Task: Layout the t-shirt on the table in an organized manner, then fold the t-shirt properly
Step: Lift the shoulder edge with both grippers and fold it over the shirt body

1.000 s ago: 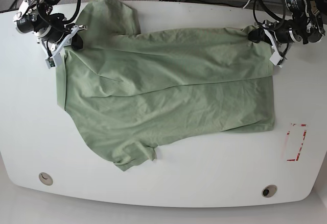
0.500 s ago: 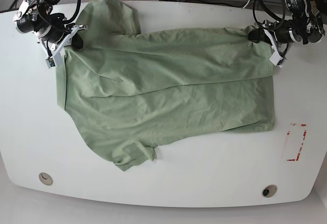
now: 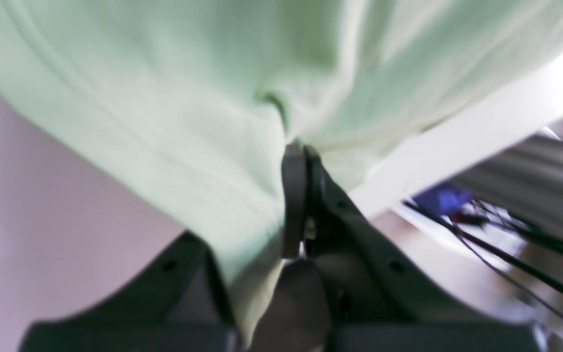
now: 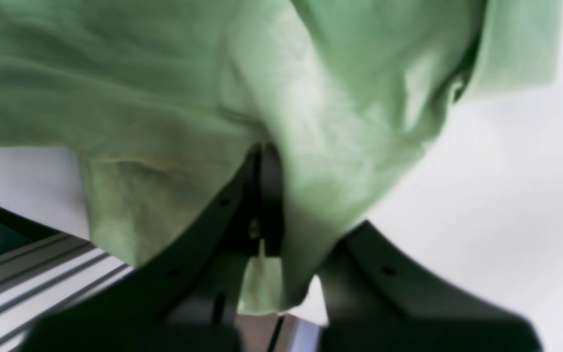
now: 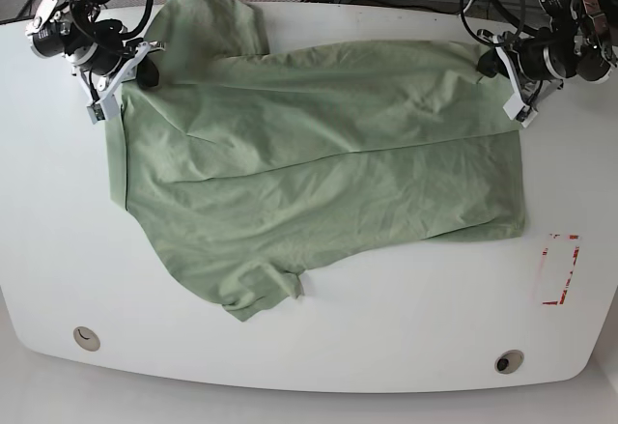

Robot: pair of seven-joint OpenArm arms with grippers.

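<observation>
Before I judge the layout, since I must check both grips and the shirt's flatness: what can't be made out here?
- Left wrist view: blurred; the left gripper is pinched on the t-shirt, how much cloth is unclear.
- Right wrist view: cloth drapes over the right gripper, hiding its fingertips.
- Base view: the neck label is not visible; the far sleeve reaches the table edge, so any overhang is unclear.

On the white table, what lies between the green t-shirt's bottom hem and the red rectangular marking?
In the base view, nothing: bare glossy white table separates the pale sage-green t-shirt from the red rectangular marking.
</observation>
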